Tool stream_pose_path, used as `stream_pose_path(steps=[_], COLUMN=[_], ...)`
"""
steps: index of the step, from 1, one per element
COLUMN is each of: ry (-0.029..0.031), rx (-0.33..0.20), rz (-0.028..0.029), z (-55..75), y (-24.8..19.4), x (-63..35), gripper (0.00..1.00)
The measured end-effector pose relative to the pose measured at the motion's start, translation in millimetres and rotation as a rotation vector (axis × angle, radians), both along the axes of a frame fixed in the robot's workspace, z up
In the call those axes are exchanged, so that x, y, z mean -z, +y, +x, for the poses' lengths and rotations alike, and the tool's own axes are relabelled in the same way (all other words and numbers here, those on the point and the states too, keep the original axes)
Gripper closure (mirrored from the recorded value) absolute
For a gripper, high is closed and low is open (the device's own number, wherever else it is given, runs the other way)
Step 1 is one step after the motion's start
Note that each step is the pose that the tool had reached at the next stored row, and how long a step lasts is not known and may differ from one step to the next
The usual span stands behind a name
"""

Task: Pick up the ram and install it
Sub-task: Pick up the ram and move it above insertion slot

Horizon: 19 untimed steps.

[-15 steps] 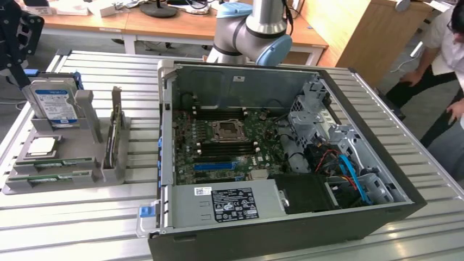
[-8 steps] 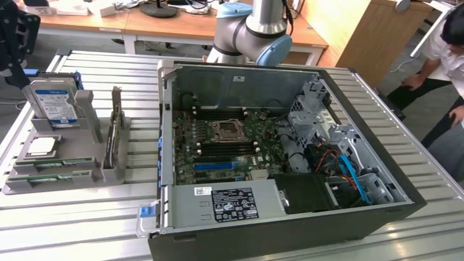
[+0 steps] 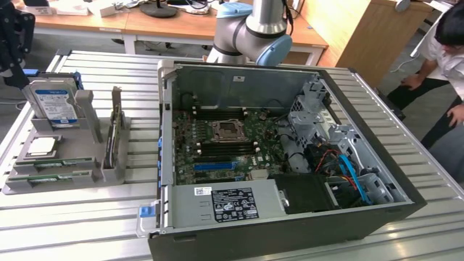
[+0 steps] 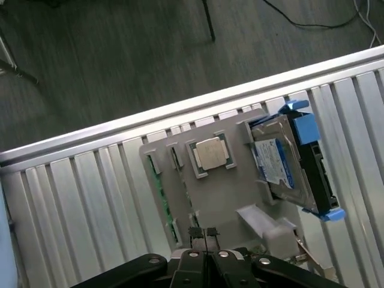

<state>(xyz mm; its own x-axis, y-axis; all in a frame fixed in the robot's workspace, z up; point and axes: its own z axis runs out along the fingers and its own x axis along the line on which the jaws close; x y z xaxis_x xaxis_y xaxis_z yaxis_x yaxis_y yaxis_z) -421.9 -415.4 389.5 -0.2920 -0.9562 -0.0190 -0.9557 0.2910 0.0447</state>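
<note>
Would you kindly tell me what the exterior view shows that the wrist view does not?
The exterior view adds the open computer case, its motherboard, the arm and a person at the exterior view's right. The wrist view adds the gripper, jaws shut, and the dark floor. Both share the grey holder with the hard drive and processor chip.
</note>
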Motion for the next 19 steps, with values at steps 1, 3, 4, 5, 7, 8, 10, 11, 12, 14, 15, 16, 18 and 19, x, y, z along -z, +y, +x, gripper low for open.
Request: stream_pose_path(steps=[1, 3, 4, 5, 7, 8, 10, 11, 12, 14, 15, 16, 18, 19], ry=[0.0, 0.0, 0.0001, 0.0, 0.0, 0.0, 0.0, -0.0001, -0.0001, 0.0, 0.0, 0.0, 0.0001, 0.0], rx=[-0.018, -0.054, -0.073, -0.091, -0.127, -0.145, -0.183, -0.2, -0.219, -0.254, -0.272, -0.284, -0.287, -0.287], rz=[0.0, 0.0, -0.0001, 0.0, 0.0, 0.0, 0.0, 0.0, 0.0, -0.0001, 0.0, 0.0, -0.0001, -0.0001], z=[0.0, 0.0, 0.0, 0.0, 0.0, 0.0, 0.0, 0.0, 0.0, 0.0, 0.0, 0.0, 0.0, 0.0], y=[0.0, 0.0, 0.0, 0.0, 0.0, 0.0, 0.0, 0.0, 0.0, 0.0, 0.0, 0.0, 0.0, 0.0], x=[0.1, 0.2, 0.2, 0.3, 0.4, 0.5, 0.6, 0.7, 0.8, 0.9, 1.0, 1.0, 1.0, 1.1], gripper=[0.89, 0.89, 0.89, 0.89, 0.89, 0.89, 0.89, 0.89, 0.89, 0.89, 0.89, 0.89, 0.89, 0.89])
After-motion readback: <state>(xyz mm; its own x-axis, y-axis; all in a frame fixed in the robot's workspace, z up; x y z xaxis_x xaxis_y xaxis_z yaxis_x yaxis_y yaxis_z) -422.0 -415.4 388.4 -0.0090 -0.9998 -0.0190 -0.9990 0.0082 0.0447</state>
